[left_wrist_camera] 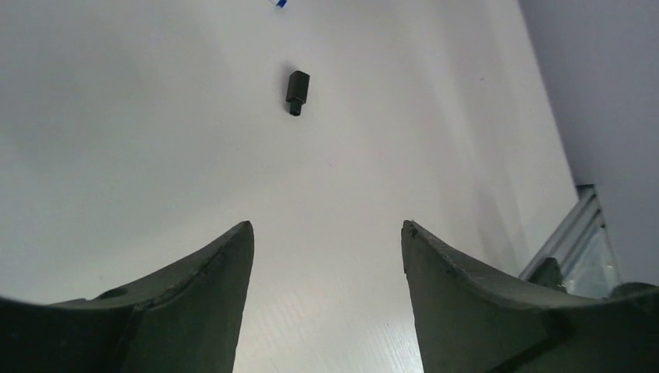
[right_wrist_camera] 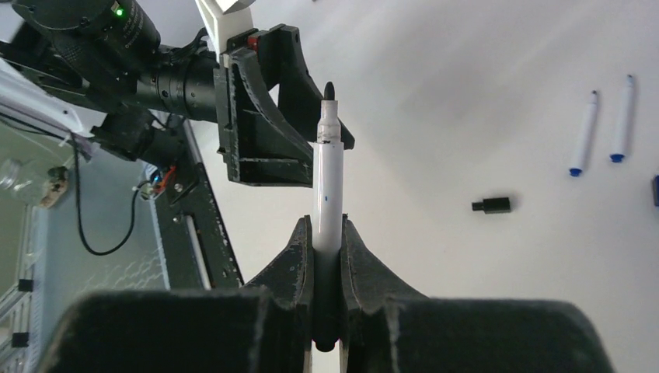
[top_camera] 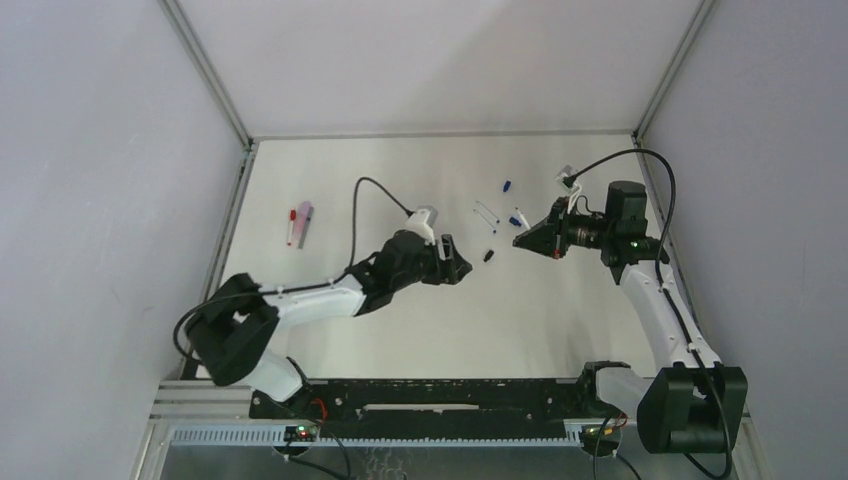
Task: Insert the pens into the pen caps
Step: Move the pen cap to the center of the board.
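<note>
Two tools face each other well above the table [top_camera: 450, 335]. Of these, the right tool [right_wrist_camera: 328, 229] is clamped on a white pen [right_wrist_camera: 326, 171], whose uncapped dark tip points toward the left arm. The left tool [left_wrist_camera: 326, 233] is spread wide with nothing between its fingers. A black cap [left_wrist_camera: 297, 92] lies on the table between the two tools, touching neither. Near it, two blue-and-white pens [right_wrist_camera: 583, 132] lie side by side, and a pink marker [top_camera: 304, 220] rests well apart, far left.
</note>
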You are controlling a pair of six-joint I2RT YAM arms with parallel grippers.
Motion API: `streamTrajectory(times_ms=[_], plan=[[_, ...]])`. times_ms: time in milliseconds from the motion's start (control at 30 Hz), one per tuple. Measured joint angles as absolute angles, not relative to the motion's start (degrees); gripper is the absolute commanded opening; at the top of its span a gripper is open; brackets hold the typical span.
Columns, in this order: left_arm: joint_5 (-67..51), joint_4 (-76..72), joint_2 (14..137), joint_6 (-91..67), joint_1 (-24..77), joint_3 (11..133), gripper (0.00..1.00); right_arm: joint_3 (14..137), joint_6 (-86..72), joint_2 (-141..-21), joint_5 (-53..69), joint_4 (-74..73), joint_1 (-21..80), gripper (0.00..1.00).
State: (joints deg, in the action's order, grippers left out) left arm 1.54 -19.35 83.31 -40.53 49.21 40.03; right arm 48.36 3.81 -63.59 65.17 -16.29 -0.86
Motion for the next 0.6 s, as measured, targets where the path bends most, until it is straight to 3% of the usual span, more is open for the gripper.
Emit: streamTrajectory(times_ms=[200, 600], plan=[[1.39, -6.68, 95.59, -35.42, 50.15, 55.02, 0.57, 48.38, 4.95, -63.59, 60.25, -17.74, -1.04, 0.00], [1.10, 15.38, 116.51, -26.13, 50.24, 83.88, 0.47, 48.40, 5.69, -63.59, 56.12, -19.09, -1.93, 0.00]])
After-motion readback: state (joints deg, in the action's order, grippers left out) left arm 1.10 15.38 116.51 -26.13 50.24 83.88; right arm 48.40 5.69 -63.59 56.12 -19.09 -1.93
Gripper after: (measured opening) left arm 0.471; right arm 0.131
